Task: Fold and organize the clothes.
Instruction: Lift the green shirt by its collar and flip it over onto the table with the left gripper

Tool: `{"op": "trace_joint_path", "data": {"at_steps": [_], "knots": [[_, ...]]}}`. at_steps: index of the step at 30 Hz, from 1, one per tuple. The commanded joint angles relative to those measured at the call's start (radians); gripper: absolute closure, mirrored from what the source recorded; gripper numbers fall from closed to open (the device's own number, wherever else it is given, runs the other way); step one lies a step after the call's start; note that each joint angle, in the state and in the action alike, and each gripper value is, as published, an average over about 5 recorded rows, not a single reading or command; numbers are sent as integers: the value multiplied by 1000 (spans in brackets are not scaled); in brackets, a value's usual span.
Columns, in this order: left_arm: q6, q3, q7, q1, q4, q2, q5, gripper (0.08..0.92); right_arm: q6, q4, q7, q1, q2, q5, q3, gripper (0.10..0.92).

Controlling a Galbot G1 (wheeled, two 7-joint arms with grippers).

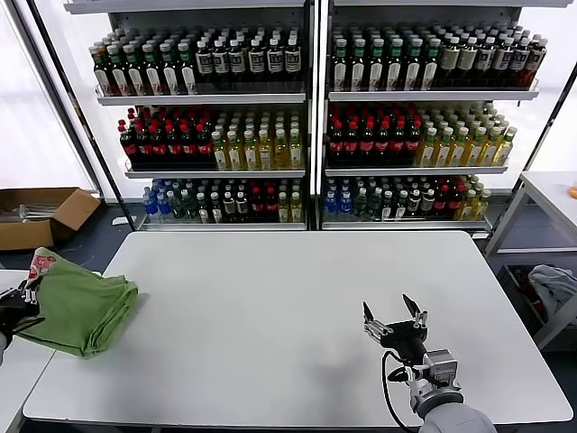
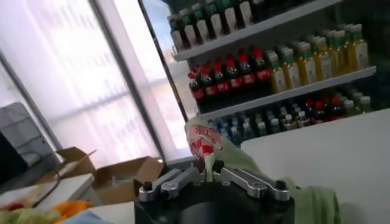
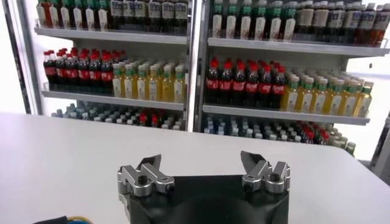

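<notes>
The green shirt (image 1: 79, 309) hangs in a soft bundle from the left claw over the far left edge of the white table (image 1: 288, 316), at about nine o'clock in the head view. It hangs partly over the gap next to a smaller white table (image 1: 13, 374) at the lower left. A bit of its red-and-white checkered print (image 1: 41, 266) peeks out at the end near the left claw (image 1: 20, 298). The left claw is pressed together and pinches the cloth right at that printed end. The left wrist view shows it well: the two fingers (image 2: 173, 181) meet in the middle and the cloth (image 2: 210, 149) stands up out of them. I think it holds the shirt there so it can pull or carry the bundle toward the middle of the table. The shirt does not look folded yet, so the job seems near its start, though I cannot be sure. The right claw (image 1: 394, 317) hovers over the bare table at about five o'clock, well apart from the shirt. Its fingers are spread wide and hold nothing. It seems to wait out of the way so it does not bump the cloth. Behind the table stand shelves (image 1: 311, 95) full of drink bottles, and a cardboard box (image 1: 41, 215) sits on the floor at ten o'clock.
</notes>
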Motion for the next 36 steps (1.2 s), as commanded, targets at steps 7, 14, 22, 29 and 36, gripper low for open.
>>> {"op": "trace_joint_path", "data": {"at_steps": [7, 14, 22, 29, 36], "knots": [[145, 400, -151, -22, -588, -216, -8, 890, 5, -5, 2, -37, 22, -30, 2, 203], [140, 699, -115, 3, -578, -350, 219, 890, 3, 30, 1, -73, 43, -65, 1, 203], [129, 775, -94, -45, -373, -431, 315, 890, 0, 33, -1, -78, 37, -59, 8, 203], [149, 772, -111, -69, -384, -429, 229, 890, 2, 24, 1, -82, 49, -73, -3, 203], [114, 771, -181, -161, -308, -468, 132, 775, 1, 17, 3, -86, 58, -88, -18, 203]]}}
